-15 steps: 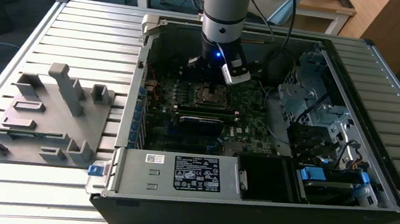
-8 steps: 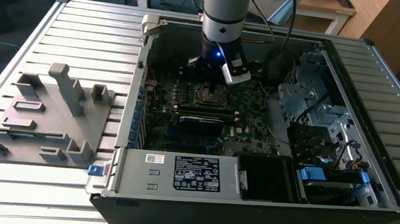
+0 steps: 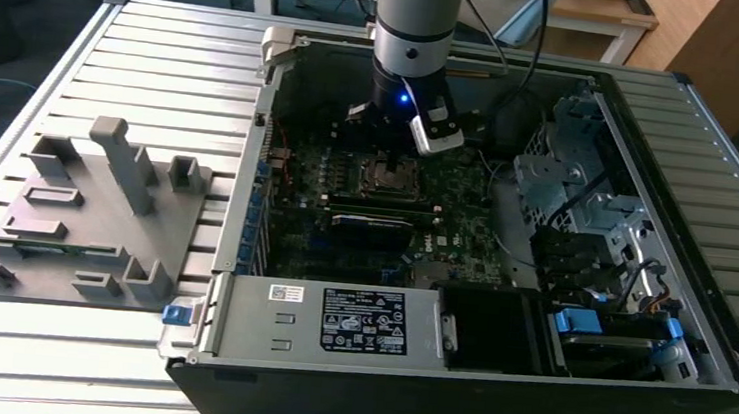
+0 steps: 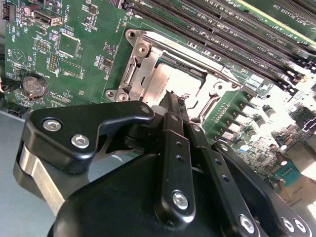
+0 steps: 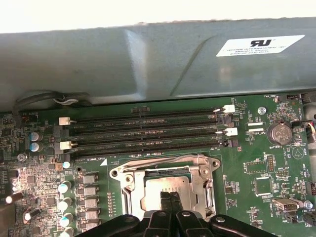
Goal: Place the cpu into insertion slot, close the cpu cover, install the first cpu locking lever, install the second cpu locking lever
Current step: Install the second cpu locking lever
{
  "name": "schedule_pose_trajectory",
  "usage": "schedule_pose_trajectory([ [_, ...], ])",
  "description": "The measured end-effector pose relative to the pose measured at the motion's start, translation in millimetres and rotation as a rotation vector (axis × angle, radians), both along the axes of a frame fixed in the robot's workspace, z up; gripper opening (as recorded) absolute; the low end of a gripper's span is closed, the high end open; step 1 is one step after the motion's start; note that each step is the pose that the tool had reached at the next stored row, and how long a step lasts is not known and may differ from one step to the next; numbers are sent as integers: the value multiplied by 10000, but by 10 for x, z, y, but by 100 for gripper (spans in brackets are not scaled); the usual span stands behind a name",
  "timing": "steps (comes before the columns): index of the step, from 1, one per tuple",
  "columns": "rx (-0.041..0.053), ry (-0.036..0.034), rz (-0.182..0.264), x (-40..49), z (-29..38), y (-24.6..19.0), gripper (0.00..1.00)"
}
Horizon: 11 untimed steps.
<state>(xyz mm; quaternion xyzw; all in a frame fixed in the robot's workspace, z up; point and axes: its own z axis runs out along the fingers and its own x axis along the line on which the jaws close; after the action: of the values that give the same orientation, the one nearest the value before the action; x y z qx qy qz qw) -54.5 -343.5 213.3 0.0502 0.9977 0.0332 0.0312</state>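
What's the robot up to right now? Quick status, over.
Fingers shut, tips over the cpu. Cpu in the insertion slot, cpu cover closed. Nothing in the way.

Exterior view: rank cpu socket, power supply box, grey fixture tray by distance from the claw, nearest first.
1. cpu socket: directly below the claw, mid-motherboard.
2. power supply box: at the case's near edge, well toward the camera from the claw.
3. grey fixture tray: outside the case, far to the exterior view's left.
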Motion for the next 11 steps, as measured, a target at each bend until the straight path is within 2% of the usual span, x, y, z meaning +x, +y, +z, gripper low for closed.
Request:
schedule_pose_trajectory([
  [11, -2, 2, 0, 0, 21, 0, 10],
])
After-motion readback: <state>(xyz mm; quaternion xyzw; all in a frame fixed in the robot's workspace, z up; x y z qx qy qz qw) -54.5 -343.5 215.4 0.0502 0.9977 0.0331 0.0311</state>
